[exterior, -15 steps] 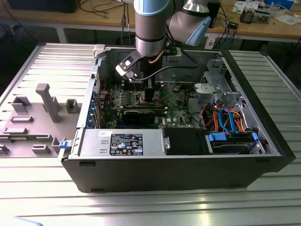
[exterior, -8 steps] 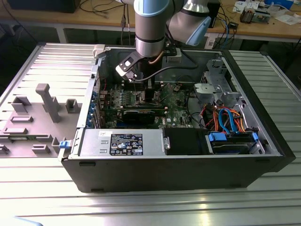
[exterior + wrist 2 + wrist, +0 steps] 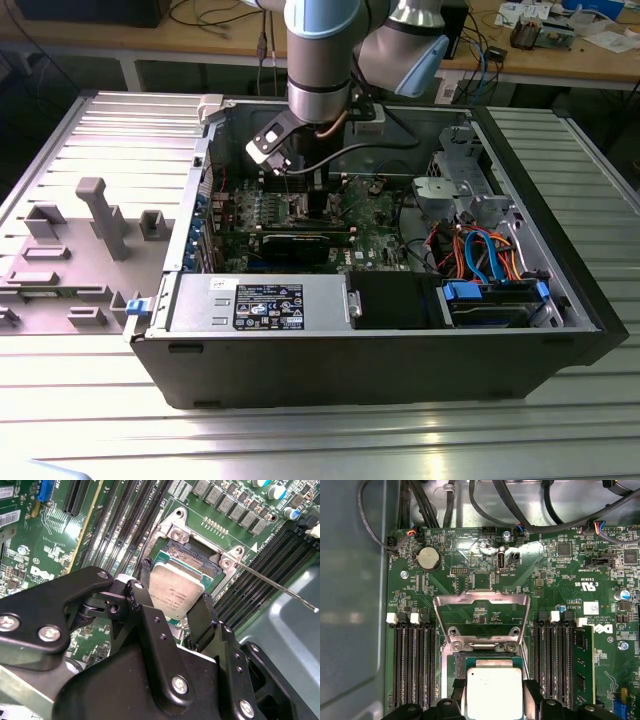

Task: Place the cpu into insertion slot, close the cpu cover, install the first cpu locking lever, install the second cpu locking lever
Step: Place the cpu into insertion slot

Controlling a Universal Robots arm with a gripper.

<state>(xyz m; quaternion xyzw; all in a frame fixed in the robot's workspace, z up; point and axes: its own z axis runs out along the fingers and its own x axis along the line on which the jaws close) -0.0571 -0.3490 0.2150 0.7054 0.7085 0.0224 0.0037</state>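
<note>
Gripper (image 3: 174, 600) clamped on chip (image 3: 493, 692), chip just over socket (image 3: 192, 560), likely not seated yet. Cover (image 3: 480, 598) flipped open beside socket. Lever (image 3: 275, 585) loose, unlatched.

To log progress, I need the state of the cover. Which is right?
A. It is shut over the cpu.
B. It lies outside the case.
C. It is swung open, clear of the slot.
C: in the first wrist view the cover is swung back from the slot, where the gripper holds the cpu.
</note>
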